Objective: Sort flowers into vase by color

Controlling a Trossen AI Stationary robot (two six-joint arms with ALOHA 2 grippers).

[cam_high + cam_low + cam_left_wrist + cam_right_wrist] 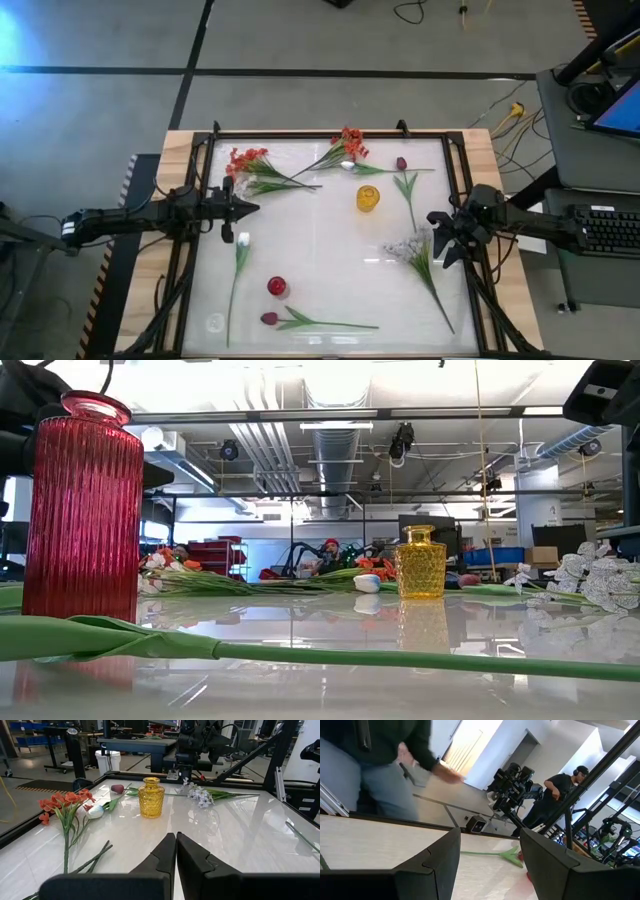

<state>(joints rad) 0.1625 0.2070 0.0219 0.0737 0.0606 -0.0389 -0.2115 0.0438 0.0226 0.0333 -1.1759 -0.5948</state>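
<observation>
Flowers lie flat on the white table top: two orange-red clusters [245,160] [350,142], a white rose [346,165], a maroon tulip [401,163], a whitish spray [408,246], a white-headed stem [243,238] and a second maroon tulip [268,318]. A yellow vase [368,197] and a red vase [277,287] stand upright. My left gripper [252,208] is shut, near the orange-red cluster's stems and pointing toward the yellow vase [151,797]. My right gripper [439,239] is open beside the whitish spray, with nothing between its fingers [490,855].
A dark frame [455,170] rims the table top. In the low view, the red vase [80,505] stands close and a green stem [300,650] crosses the foreground. People [370,765] stand in the room beyond the table. Bare surface lies between the two vases.
</observation>
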